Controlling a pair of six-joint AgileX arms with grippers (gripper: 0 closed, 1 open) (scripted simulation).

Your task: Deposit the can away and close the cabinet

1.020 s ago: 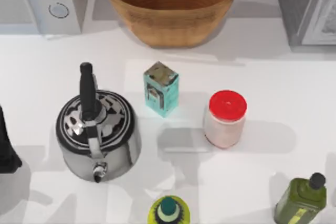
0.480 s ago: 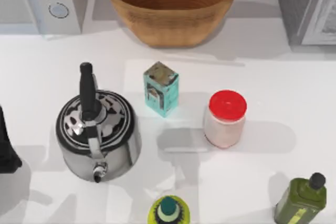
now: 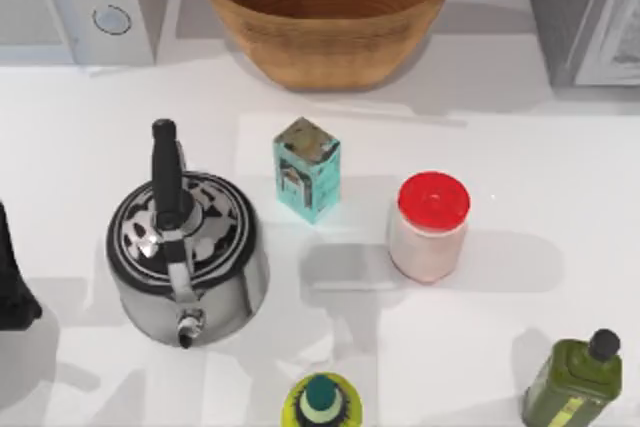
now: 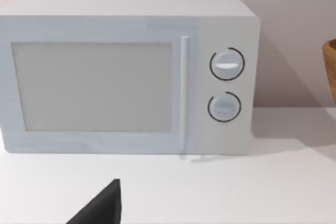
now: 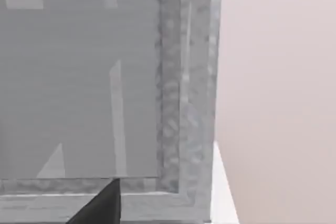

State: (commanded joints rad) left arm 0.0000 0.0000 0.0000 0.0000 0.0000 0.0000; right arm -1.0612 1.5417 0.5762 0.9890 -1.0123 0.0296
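The can is out of view. The grey cabinet (image 3: 585,17) stands at the table's back right corner. In the right wrist view its grey front panel (image 5: 79,77) with a speckled frame is close ahead, and a dark part of my right gripper (image 5: 100,205) shows low before it. My left arm (image 3: 12,277) is a dark shape at the table's left edge. Part of my left gripper (image 4: 100,208) shows over the white table, facing the microwave (image 4: 126,77). Neither gripper holds anything that I can see.
A wicker basket (image 3: 325,17) sits at the back centre and the microwave (image 3: 80,2) at the back left. A kettle (image 3: 185,247), a teal box (image 3: 307,169) and a red-lidded jar (image 3: 430,227) stand mid-table. Two bottles (image 3: 320,402) (image 3: 575,382) stand at the front edge.
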